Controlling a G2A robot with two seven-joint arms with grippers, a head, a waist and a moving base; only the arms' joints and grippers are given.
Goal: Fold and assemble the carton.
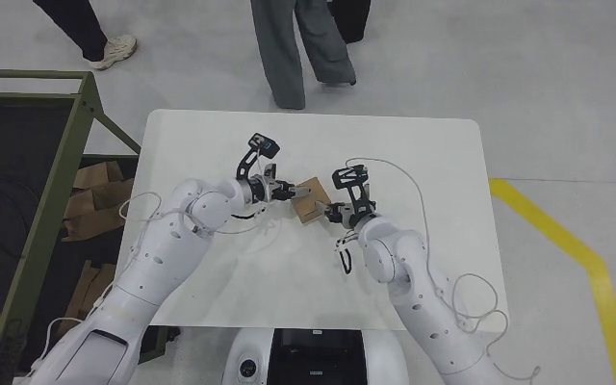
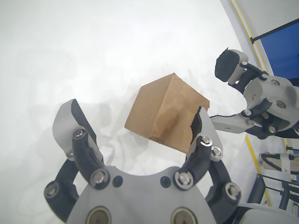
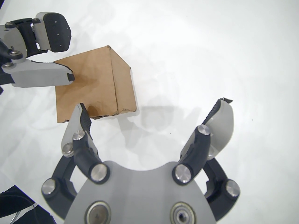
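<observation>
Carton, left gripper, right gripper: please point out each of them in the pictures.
carton (image 3: 88, 82), right wrist view, on its broad brown face.
left gripper (image 2: 136, 107), left wrist view, midway between its fingertips.
right gripper (image 3: 152, 103), right wrist view, midway between its fingertips.

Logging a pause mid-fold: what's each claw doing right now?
Left claw: open, one finger over the carton, nothing clamped.
Right claw: open, holding nothing.

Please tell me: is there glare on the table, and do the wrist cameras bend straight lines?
Left wrist view: the edge of the table bows, so yes, the lens bends lines. Right wrist view: the white top is brightest beyond the carton, a soft glare without a hard highlight. Top view: even light, no glare patch.
</observation>
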